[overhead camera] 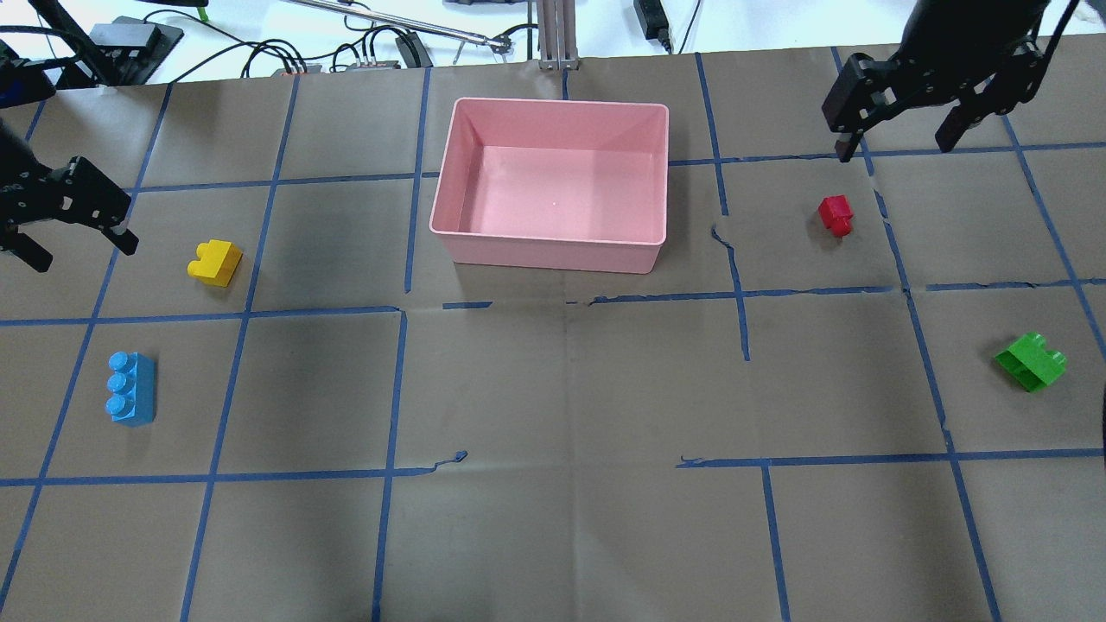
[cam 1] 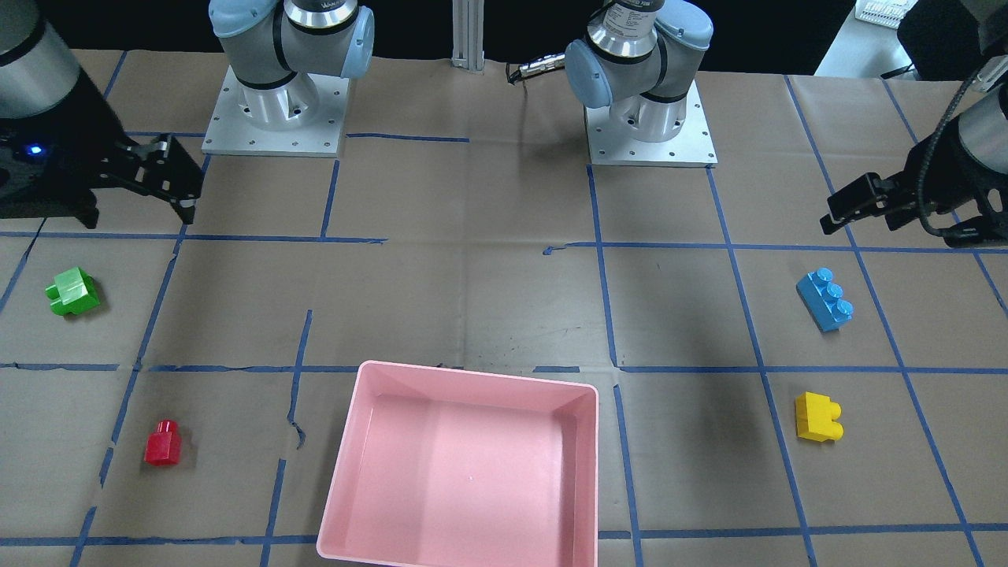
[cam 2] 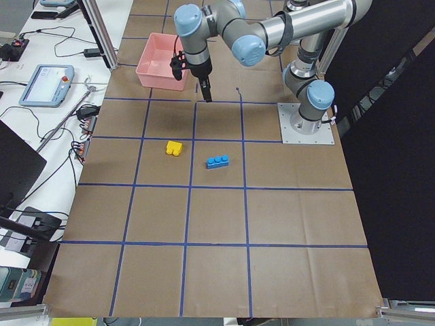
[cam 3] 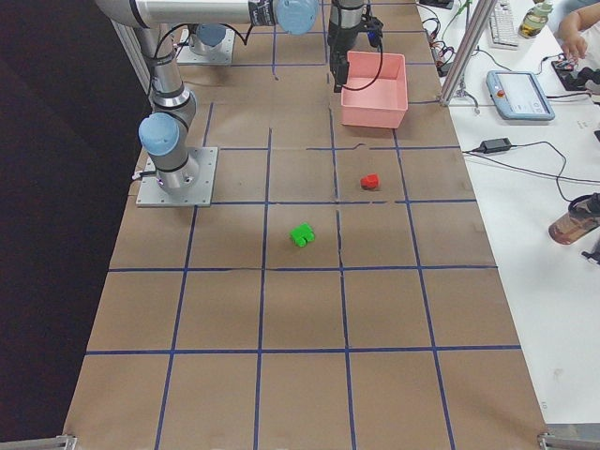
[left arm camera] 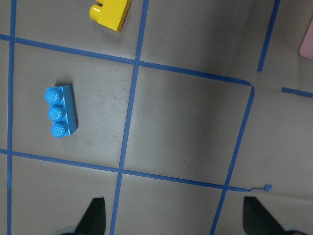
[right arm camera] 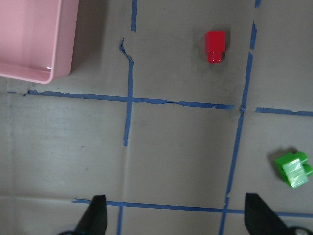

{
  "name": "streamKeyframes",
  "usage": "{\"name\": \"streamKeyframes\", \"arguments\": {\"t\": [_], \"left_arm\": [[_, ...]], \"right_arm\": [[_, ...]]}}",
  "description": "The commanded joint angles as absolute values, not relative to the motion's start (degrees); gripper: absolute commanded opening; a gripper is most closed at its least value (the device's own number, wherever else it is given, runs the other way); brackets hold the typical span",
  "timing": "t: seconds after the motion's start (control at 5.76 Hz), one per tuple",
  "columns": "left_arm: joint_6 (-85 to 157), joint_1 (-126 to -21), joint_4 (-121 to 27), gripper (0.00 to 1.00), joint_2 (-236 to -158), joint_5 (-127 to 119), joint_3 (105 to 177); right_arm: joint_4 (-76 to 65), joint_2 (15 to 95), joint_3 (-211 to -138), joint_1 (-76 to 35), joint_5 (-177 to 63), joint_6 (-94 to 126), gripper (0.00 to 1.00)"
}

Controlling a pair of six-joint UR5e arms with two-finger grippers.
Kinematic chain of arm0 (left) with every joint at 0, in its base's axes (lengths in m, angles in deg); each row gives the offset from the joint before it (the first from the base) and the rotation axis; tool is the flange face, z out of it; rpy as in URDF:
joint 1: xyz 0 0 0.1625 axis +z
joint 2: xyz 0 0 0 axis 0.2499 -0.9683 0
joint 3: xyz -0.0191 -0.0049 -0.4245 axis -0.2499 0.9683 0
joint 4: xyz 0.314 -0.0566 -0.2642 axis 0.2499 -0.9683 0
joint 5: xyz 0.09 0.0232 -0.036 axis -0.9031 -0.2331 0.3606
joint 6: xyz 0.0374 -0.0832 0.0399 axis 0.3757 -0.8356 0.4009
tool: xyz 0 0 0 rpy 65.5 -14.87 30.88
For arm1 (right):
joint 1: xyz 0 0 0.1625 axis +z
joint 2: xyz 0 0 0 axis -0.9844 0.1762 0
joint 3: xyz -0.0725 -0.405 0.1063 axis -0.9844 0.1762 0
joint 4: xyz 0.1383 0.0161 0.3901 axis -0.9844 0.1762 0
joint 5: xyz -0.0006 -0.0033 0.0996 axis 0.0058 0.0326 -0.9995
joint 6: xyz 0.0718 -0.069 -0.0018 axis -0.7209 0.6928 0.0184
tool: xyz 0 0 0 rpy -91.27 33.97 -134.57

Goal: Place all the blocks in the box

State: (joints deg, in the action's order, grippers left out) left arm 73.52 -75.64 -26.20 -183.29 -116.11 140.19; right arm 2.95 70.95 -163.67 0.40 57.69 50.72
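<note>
The pink box (overhead camera: 553, 252) stands empty at the far middle of the table. The yellow block (overhead camera: 215, 262) and blue block (overhead camera: 131, 388) lie on the left; the red block (overhead camera: 835, 214) and green block (overhead camera: 1030, 361) lie on the right. My left gripper (overhead camera: 78, 249) is open and empty, held above the table left of the yellow block. My right gripper (overhead camera: 894, 149) is open and empty, above and beyond the red block. The left wrist view shows the blue block (left arm camera: 60, 111) and yellow block (left arm camera: 110, 12). The right wrist view shows the red block (right arm camera: 215, 46), green block (right arm camera: 292, 169) and box corner (right arm camera: 29, 39).
The brown paper table cover carries a grid of blue tape (overhead camera: 397, 380). Both arm bases (cam 1: 276, 110) (cam 1: 650, 118) stand at the robot's edge. Cables and gear (overhead camera: 346, 52) lie beyond the far edge, and a teach pendant (cam 2: 47, 85) lies on the side bench.
</note>
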Motion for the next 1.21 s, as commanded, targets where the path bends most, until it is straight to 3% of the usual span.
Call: {"name": "streamKeyframes", "arguments": {"t": [0.0,0.52,1.04], "left_arm": [[82.6,-70.5,-13.9,0.99,-186.1,-116.2,147.4],[89.1,-65.7,4.3,0.99,-188.0,-117.0,162.0],[94.7,-61.6,13.7,0.99,-192.9,-121.7,166.8]], "right_arm": [[3.6,69.9,-164.1,-8.4,58.5,75.6,1.00],[4.5,68.5,-167.8,-25.8,60.5,106.7,1.00],[30.6,68.4,-187.3,-28.9,59.7,113.5,1.00]]}}
